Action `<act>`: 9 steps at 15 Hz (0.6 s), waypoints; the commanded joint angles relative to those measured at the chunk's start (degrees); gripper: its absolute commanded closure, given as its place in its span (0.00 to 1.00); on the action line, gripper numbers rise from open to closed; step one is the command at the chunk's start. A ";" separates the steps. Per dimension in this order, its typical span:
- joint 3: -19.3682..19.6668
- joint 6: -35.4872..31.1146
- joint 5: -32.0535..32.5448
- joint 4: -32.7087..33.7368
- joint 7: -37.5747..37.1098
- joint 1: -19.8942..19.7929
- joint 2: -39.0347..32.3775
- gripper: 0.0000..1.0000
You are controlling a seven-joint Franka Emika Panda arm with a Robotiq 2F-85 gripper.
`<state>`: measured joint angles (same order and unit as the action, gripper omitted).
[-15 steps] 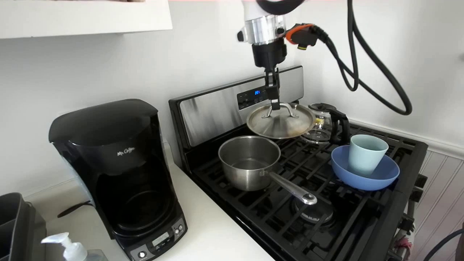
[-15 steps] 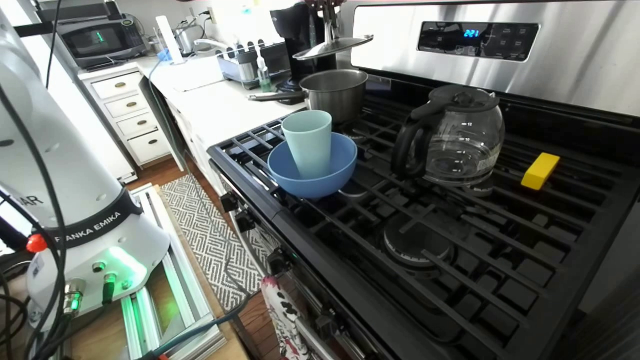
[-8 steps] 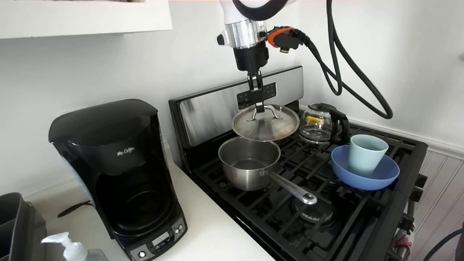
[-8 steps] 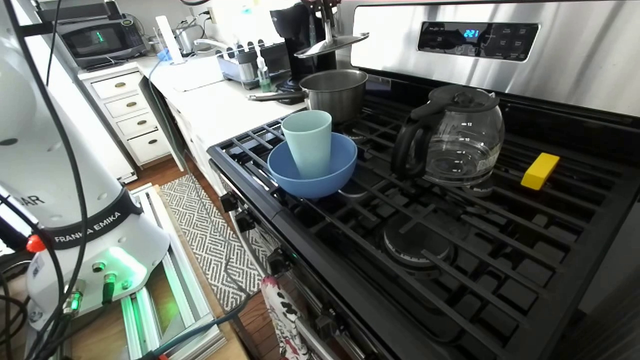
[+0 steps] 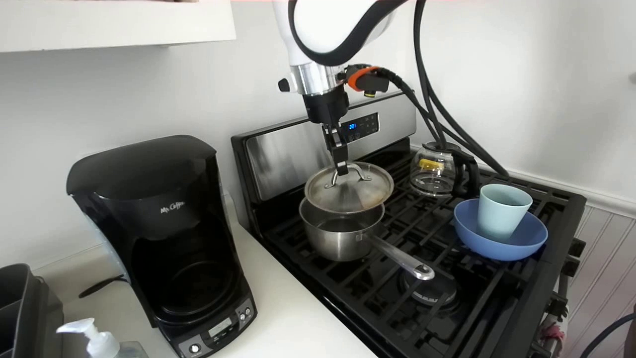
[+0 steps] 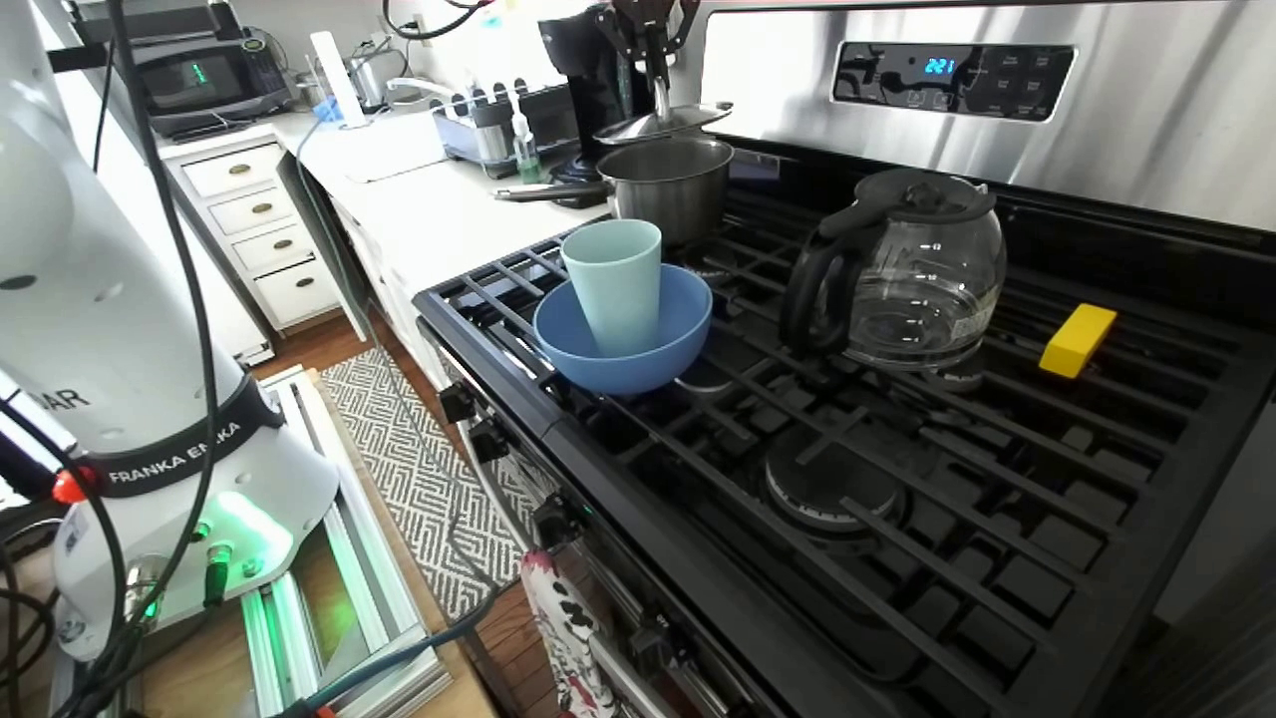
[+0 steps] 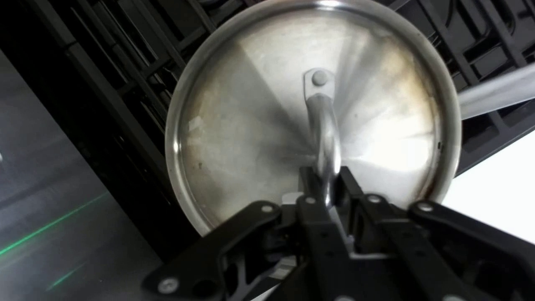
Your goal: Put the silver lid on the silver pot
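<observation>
The hand (image 7: 327,177) grips the lid (image 5: 350,197) by its handle (image 7: 326,136) just above the pot (image 5: 338,242), slightly right in an exterior view, so the placing step likely needs 1 nudge left, then lowering.

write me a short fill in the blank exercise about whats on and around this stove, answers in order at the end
1. The claw holds a round metal ____ by its handle, over the pot.
2. The cup sits inside the blue ____.
3. The block on the stove is coloured ____.
4. The black machine on the counter bears the name Mr. ____.

Missing words: lid; bowl; yellow; Coffee.
</observation>
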<state>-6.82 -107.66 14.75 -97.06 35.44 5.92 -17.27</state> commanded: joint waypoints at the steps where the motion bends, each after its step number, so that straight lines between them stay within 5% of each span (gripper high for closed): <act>1: -0.65 0.53 0.31 4.63 3.86 -0.25 -4.32 0.96; 9: -1.48 1.99 0.12 5.25 5.35 0.30 -6.53 0.96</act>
<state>-8.13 -107.54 14.73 -93.84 39.86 6.14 -22.93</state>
